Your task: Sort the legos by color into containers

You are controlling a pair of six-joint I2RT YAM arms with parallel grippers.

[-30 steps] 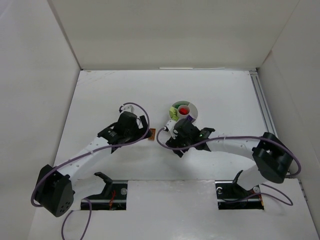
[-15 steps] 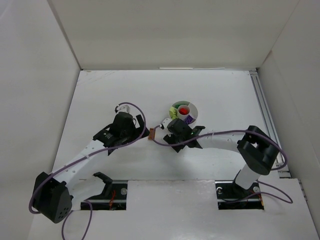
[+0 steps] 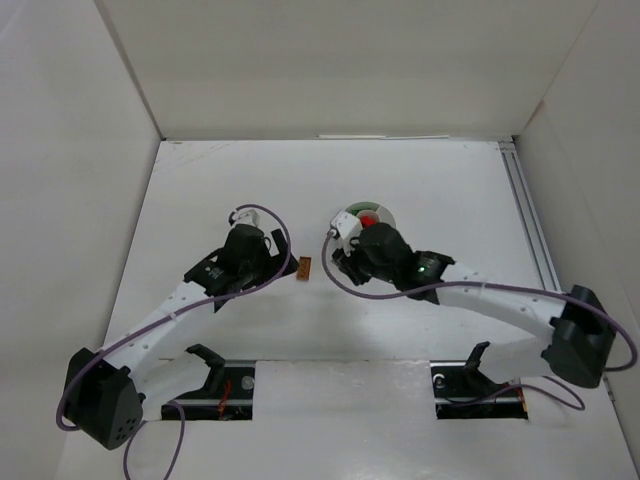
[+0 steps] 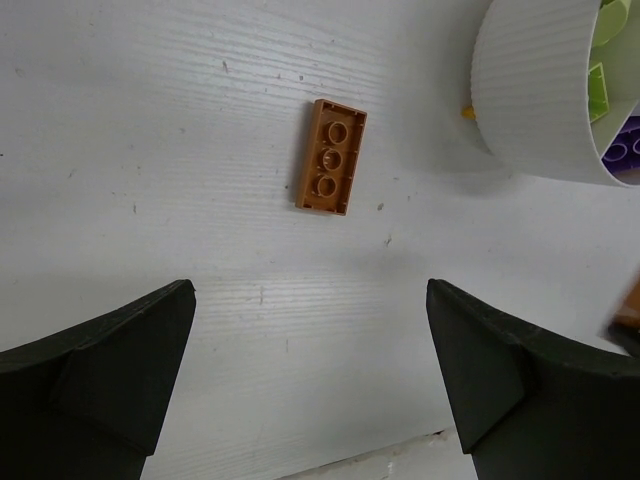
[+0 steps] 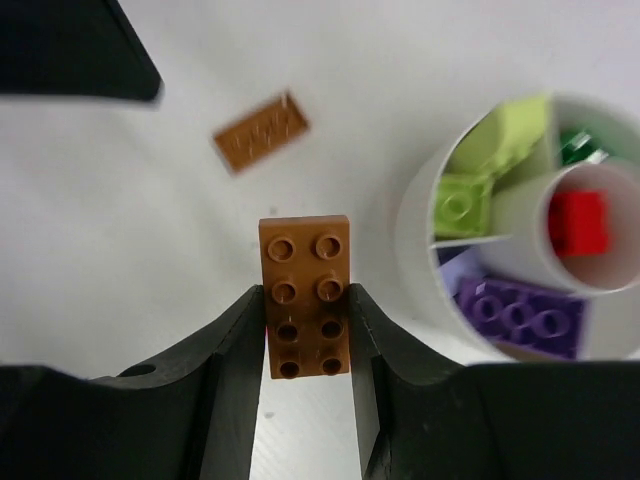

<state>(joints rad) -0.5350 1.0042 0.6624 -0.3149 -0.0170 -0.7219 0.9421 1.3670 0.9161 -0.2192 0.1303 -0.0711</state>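
My right gripper point(image 5: 305, 300) is shut on an orange-brown two-by-four lego point(image 5: 304, 255), held by its long sides above the table, just left of the round white tub point(image 5: 415, 230). The tub's compartments hold a red brick point(image 5: 578, 222) in the centre, yellow-green pieces point(image 5: 462, 205), purple bricks point(image 5: 520, 312) and a green piece point(image 5: 575, 145). A second orange-brown lego point(image 4: 332, 156) lies flat on the table. My left gripper point(image 4: 308, 300) hangs open just short of it with nothing between its fingers. From above, this loose lego point(image 3: 305, 267) lies between the two wrists.
The tub point(image 3: 350, 213) is partly covered by my right wrist in the top view. White walls enclose the table on the left, back and right. A metal rail point(image 3: 530, 220) runs along the right side.
My right gripper's jaws have closed on the orange-brown brick, and its wrist has swung toward the tub. The left gripper has barely moved and stays open.
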